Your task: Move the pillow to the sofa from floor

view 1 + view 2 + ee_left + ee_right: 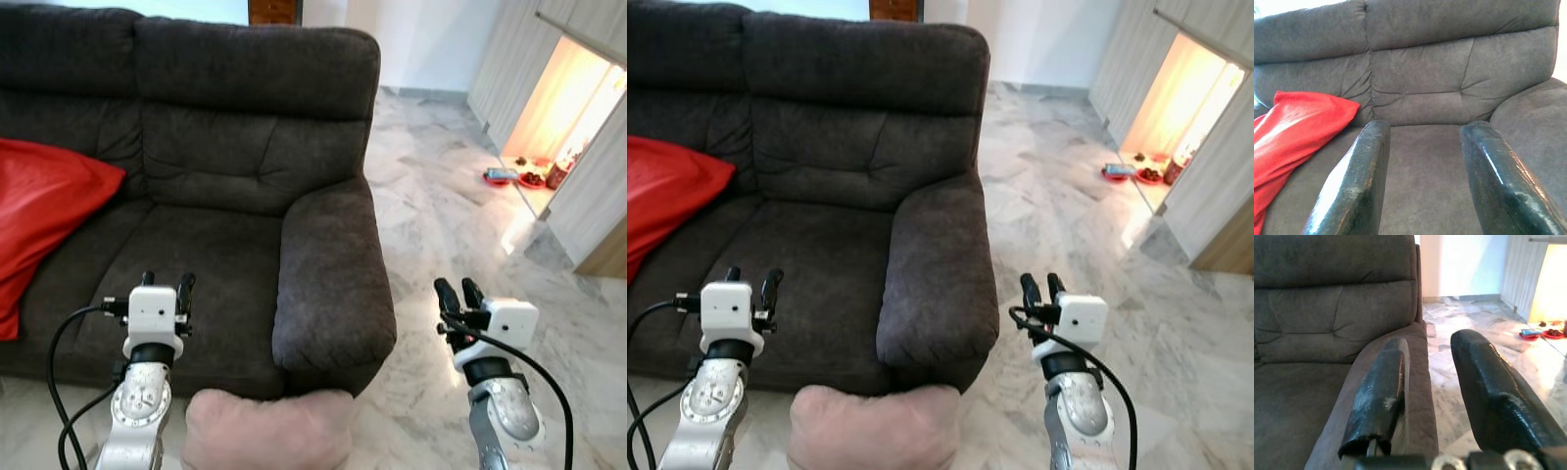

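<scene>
The left gripper (166,283) is held with its fingers (1354,181) spread apart and nothing between them, above the front of the seat of the dark grey sofa (235,166), while the right gripper (458,294) is likewise released and raised over the marble floor (441,215) just beside the sofa's armrest (328,274). The beige pillow (269,429) is seen on the floor against the sofa's front, below the armrest and between the two arms. A red cushion (44,215) is seen lying on the sofa's left seat.
</scene>
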Robot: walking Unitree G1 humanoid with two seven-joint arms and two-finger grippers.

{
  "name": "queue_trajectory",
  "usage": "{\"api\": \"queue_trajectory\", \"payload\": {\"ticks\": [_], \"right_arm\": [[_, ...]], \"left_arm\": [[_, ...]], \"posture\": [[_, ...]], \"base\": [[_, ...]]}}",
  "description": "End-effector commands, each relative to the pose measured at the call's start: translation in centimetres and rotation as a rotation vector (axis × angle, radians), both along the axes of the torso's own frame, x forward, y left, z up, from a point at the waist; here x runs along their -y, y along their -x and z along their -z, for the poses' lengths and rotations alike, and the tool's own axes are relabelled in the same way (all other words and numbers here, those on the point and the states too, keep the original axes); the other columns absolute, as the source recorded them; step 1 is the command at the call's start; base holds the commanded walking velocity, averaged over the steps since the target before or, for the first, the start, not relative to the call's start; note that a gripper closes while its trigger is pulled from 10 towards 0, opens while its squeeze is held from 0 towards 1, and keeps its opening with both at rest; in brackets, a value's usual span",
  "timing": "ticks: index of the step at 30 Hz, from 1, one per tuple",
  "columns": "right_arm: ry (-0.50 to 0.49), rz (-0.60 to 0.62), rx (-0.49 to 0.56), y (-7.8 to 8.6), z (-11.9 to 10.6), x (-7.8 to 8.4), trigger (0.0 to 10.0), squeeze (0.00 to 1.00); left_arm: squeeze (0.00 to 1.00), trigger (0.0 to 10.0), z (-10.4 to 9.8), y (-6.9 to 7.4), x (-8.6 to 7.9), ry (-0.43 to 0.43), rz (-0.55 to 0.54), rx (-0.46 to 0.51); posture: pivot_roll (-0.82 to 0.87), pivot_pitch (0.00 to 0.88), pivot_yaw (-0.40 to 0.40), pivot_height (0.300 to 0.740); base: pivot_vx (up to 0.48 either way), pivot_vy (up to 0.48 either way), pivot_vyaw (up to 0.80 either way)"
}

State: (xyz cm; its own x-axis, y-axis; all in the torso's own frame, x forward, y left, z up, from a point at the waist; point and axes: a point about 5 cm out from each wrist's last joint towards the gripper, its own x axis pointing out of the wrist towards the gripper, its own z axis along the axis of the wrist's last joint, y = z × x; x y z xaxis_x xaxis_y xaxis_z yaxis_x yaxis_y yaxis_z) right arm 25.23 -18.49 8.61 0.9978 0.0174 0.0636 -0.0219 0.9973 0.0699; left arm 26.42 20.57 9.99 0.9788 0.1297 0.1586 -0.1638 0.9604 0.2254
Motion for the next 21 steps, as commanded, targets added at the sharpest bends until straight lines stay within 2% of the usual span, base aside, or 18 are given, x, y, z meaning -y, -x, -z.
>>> {"api": "queue_trajectory", "payload": {"ticks": [1,9,17,21], "right_arm": [[0.002,0.003,0.029,-0.22,-0.78,0.23,10.0,0.00],[-0.008,-0.003,0.016,-0.32,-0.69,0.12,10.0,0.00],[-0.001,-0.021,0.022,-0.38,-0.83,-0.01,10.0,0.00],[0.004,-0.018,0.021,-0.39,-0.84,0.04,10.0,0.00]], "left_arm": [[0.00,10.0,-0.47,-0.16,0.08,-0.009,-0.003,0.013],[0.00,10.0,-0.45,-0.15,0.05,-0.008,-0.004,0.011],[0.00,10.0,-0.25,-0.09,0.02,-0.004,-0.009,0.002],[0.00,10.0,-0.13,-0.13,-0.12,0.001,-0.014,-0.003]], "posture": [[0.00,0.000,-0.090,0.672],[0.00,0.000,-0.091,0.672],[0.00,0.000,-0.093,0.621],[0.00,0.000,-0.094,0.621]], "base": [[0.000,0.000,0.00],[0.000,0.000,0.00],[0.000,0.000,0.00],[0.000,0.000,0.00]]}}
